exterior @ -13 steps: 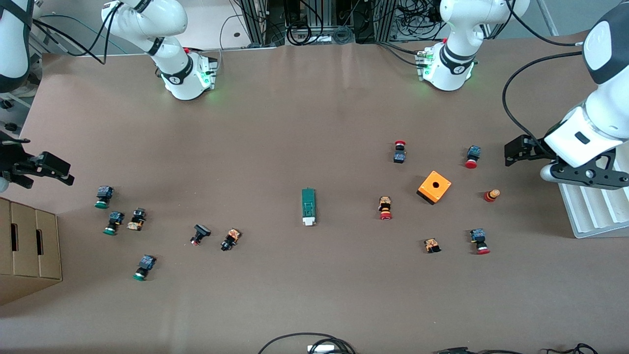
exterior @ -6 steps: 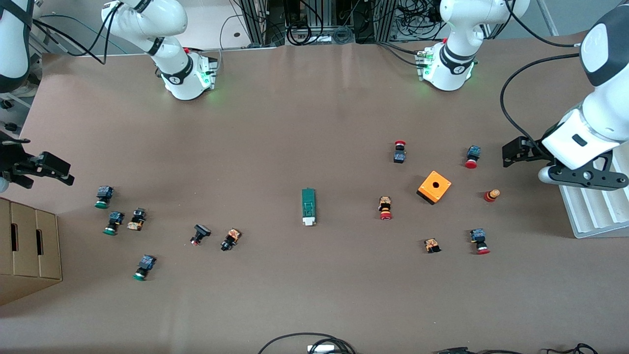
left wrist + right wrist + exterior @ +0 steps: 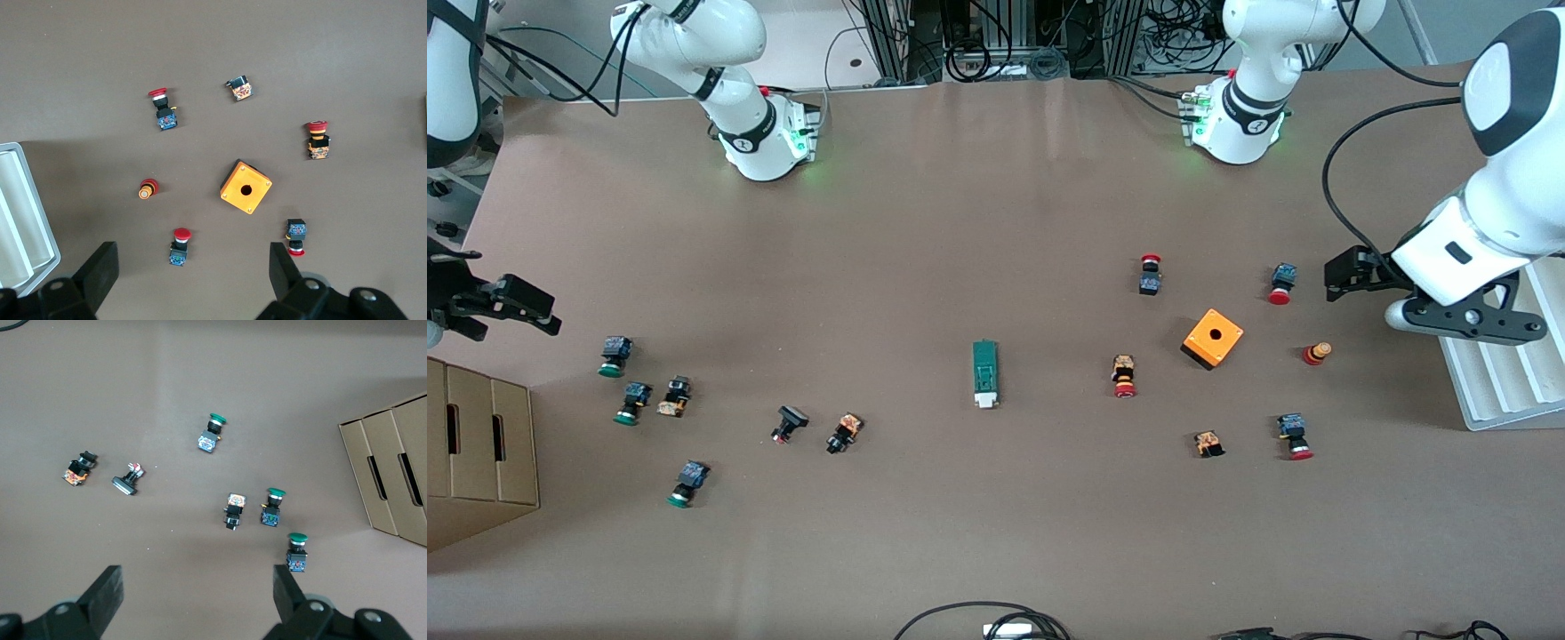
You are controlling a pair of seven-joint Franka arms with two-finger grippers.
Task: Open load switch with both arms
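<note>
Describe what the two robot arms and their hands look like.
Both arms are glossy white jointed tubes with black joint bands; green lights glow at their bases. The left arm trails a black cable and ends in a black two-finger left hand. The right hand is black too.

table (image 3: 960,222): matt brown, smooth | box (image 3: 480,444): cardboard | orange box (image 3: 1213,339): glossy plastic | arms: glossy white
</note>
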